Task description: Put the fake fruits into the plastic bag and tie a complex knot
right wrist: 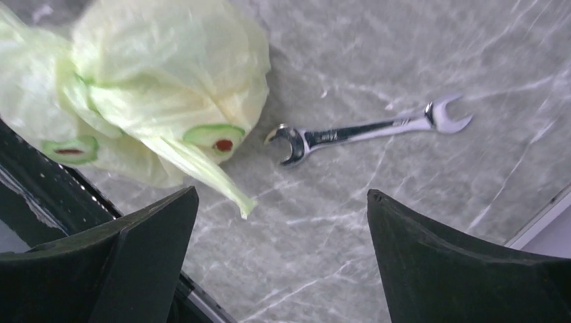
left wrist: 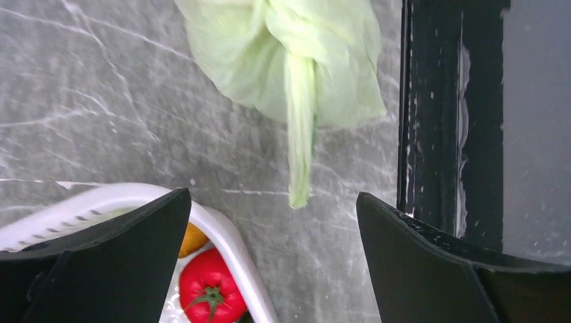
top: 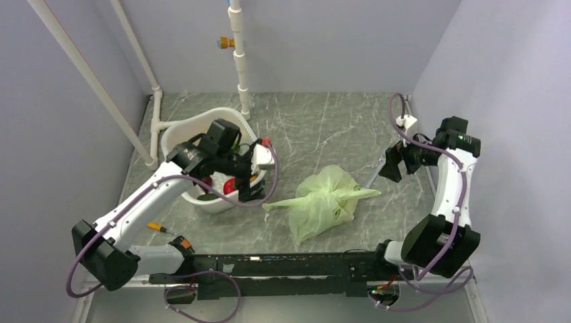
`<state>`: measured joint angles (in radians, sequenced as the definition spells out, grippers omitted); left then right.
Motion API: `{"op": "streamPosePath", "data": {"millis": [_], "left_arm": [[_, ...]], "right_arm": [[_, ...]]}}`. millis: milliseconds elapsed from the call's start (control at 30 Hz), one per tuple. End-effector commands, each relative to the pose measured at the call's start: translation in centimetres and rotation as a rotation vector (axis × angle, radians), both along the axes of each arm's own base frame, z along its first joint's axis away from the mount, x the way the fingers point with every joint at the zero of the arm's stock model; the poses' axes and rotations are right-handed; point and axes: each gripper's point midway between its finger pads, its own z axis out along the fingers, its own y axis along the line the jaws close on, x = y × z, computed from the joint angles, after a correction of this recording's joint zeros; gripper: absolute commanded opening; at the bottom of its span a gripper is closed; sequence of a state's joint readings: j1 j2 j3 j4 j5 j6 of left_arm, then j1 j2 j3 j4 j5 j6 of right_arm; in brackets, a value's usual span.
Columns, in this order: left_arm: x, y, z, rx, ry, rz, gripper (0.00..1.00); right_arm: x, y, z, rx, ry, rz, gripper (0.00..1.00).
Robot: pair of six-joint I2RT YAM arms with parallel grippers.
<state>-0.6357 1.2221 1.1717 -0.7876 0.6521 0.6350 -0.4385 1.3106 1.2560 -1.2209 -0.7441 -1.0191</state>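
Marble tabletop (top: 323,128) carries the plastic bag (top: 326,202) apart from left jaws and right jaws, both spread empty

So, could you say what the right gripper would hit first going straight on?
Most likely the bare tabletop, between the plastic bag and the wrench, though depth is unclear.

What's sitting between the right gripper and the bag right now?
A silver open-ended wrench lies flat just beside the plastic bag, between it and the open right gripper. The right wrist view shows it most clearly.
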Motion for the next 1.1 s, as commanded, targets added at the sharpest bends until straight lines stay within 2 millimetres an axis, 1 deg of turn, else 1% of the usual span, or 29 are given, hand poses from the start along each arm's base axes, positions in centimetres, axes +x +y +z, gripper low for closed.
{"op": "streamPosePath", "data": {"millis": [0, 100, 133, 200, 267, 300, 367, 400, 433, 467, 533, 600, 667, 700, 767, 833, 867, 933, 1000, 1067], "left_arm": [[1.7, -1.1, 5.9, -0.110, 0.080, 0.084, 0.99], [5.4, -1.5, 9.1, -0.119, 0.089, 0.204, 0.99], [7.2, -1.5, 11.0, -0.128, 0.067, 0.266, 0.99], [10.8, -0.9, 12.4, -0.116, 0.075, 0.405, 0.99], [14.2, 0.5, 13.2, -0.128, 0.103, 0.536, 1.00], [16.3, 1.8, 13.4, -0.143, 0.107, 0.617, 1.00], [19.1, 4.4, 13.3, -0.157, 0.108, 0.731, 0.99], [20.1, 5.7, 13.0, -0.157, 0.107, 0.775, 0.99], [21.0, 7.2, 12.5, -0.147, 0.106, 0.828, 0.99], [21.7, 8.5, 11.9, -0.140, 0.111, 0.877, 0.99], [22.2, 10.9, 11.1, -0.134, 0.126, 0.949, 1.00], [22.2, 13.0, 10.2, -0.133, 0.151, 1.013, 0.99], [21.6, 14.8, 9.1, -0.130, 0.185, 1.056, 0.99], [21.1, 15.5, 7.9, -0.112, 0.210, 1.079, 0.99], [20.1, 17.0, 6.2, -0.080, 0.241, 1.129, 0.99], [19.1, 17.7, 4.6, -0.048, 0.267, 1.156, 0.99], [18.7, 18.3, 4.2, -0.037, 0.266, 1.177, 0.99], [18.0, 18.5, 3.4, -0.029, 0.272, 1.184, 0.99], [17.7, 18.6, 3.3, -0.031, 0.268, 1.189, 1.00], [17.7, 18.7, 3.8, -0.034, 0.252, 1.185, 0.99]], "right_arm": [[1.0, 2.7, 6.1, 0.179, -0.084, -0.037, 1.00], [3.6, 2.9, 8.7, 0.294, -0.096, -0.130, 1.00], [5.1, 2.5, 9.7, 0.323, -0.121, -0.163, 1.00], [7.6, 1.7, 10.7, 0.393, -0.124, -0.255, 1.00], [9.8, 0.9, 11.2, 0.448, -0.119, -0.341, 1.00], [10.6, 0.5, 11.3, 0.461, -0.119, -0.373, 1.00], [12.0, -0.2, 10.5, 0.481, -0.095, -0.440, 1.00], [12.6, -0.5, 9.9, 0.471, -0.090, -0.462, 1.00], [13.0, -0.9, 8.7, 0.447, -0.077, -0.497, 1.00], [13.2, -0.7, 7.7, 0.432, -0.058, -0.505, 1.00], [13.1, 0.0, 5.8, 0.398, -0.014, -0.506, 1.00], [12.7, 1.1, 4.0, 0.358, 0.014, -0.491, 1.00], [12.0, 2.3, 2.4, 0.303, 0.029, -0.463, 1.00], [11.6, 3.0, 1.7, 0.279, 0.032, -0.445, 1.00], [10.9, 4.1, 0.9, 0.247, 0.041, -0.411, 1.00], [10.2, 5.0, 0.1, 0.233, 0.055, -0.391, 1.00], [9.9, 5.4, -0.2, 0.231, 0.062, -0.382, 1.00], [9.6, 5.5, -0.4, 0.222, 0.065, -0.376, 1.00], [9.4, 5.5, -0.3, 0.213, 0.064, -0.372, 1.00], [9.4, 5.4, -0.2, 0.209, 0.059, -0.370, 1.00]]}}
